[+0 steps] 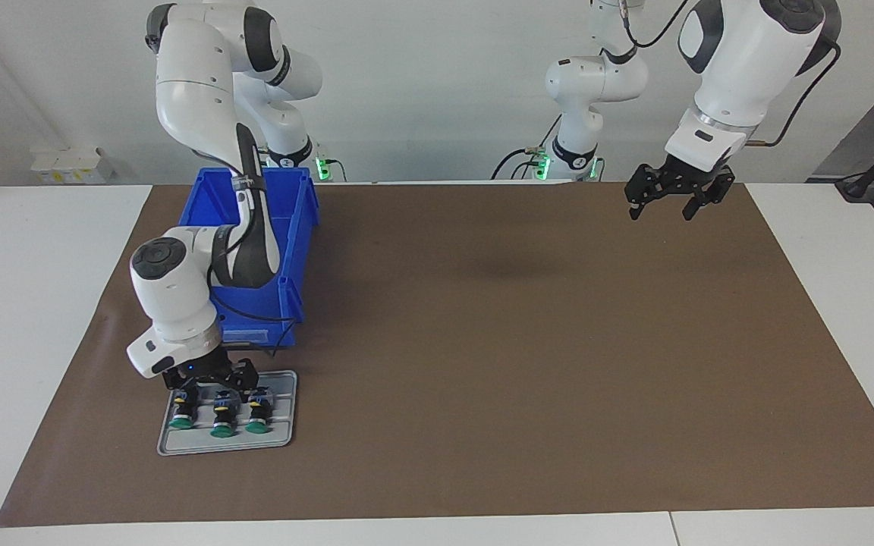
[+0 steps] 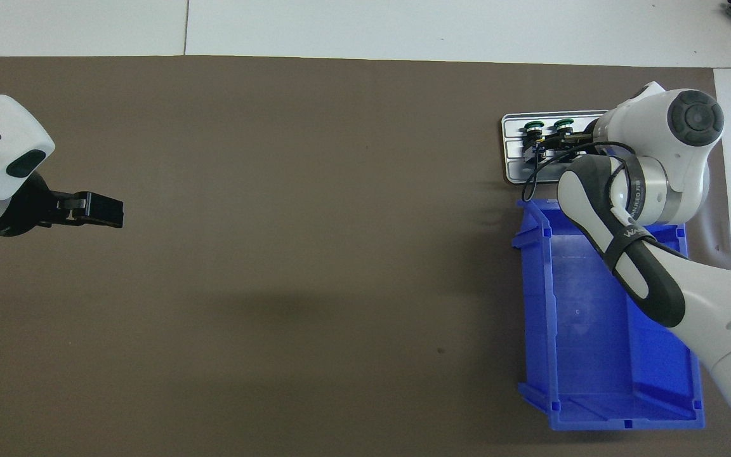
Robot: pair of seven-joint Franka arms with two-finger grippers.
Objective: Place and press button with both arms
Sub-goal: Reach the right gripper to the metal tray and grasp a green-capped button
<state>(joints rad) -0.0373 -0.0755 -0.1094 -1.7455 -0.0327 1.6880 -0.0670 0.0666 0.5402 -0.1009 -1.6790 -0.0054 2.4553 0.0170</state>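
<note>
My right hand (image 1: 212,377) sits low over the grey tray (image 1: 285,425) at lower left of the facing view; it's open, not closed on anything. 3 buttons (image 1: 220,414) lie in the tray, green caps out. Blue bin (image 1: 297,227) just above it looks empty. My left hand (image 1: 668,203) hangs open, holding nothing, upper right over the brown surface (image 1: 482,341).

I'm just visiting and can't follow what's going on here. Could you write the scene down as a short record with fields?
Surface: brown mat on a white table
Right gripper: down on the grey tray, at its row of buttons
Buttons: three with green caps, lying on the tray
Blue bin: nearer to the robots than the tray, looks empty
Left gripper: waiting in the air over the mat, fingers open, holding nothing
</note>
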